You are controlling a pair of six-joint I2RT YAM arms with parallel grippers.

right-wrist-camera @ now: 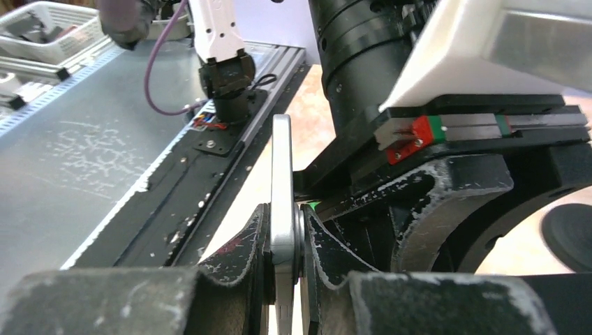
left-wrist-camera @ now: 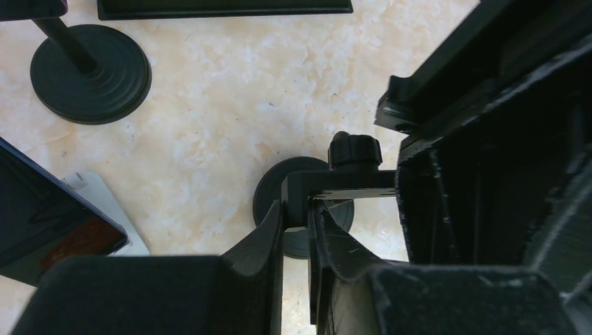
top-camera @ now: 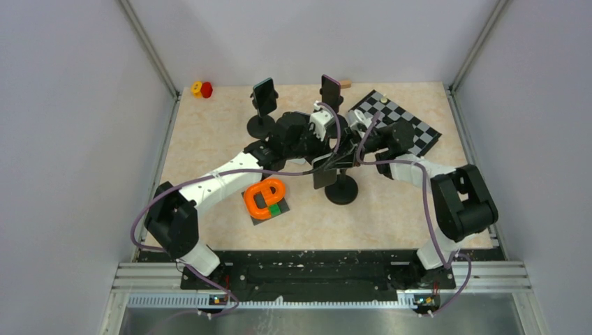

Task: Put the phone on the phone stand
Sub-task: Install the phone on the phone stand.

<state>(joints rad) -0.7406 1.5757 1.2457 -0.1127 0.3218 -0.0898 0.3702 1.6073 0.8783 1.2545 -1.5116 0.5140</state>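
Right wrist view shows the right gripper (right-wrist-camera: 285, 241) closed narrowly on the thin phone (right-wrist-camera: 281, 174), near the phone stand (left-wrist-camera: 349, 183), which the left gripper (left-wrist-camera: 297, 223) also pinches tightly.

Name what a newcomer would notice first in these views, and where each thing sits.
At the centre, the right gripper pinches a silver-edged phone edge-on, while the left gripper clamps the bracket of a phone stand. Next come the orange loop just left of them, nearer the front, and the checkerboard at the back right.
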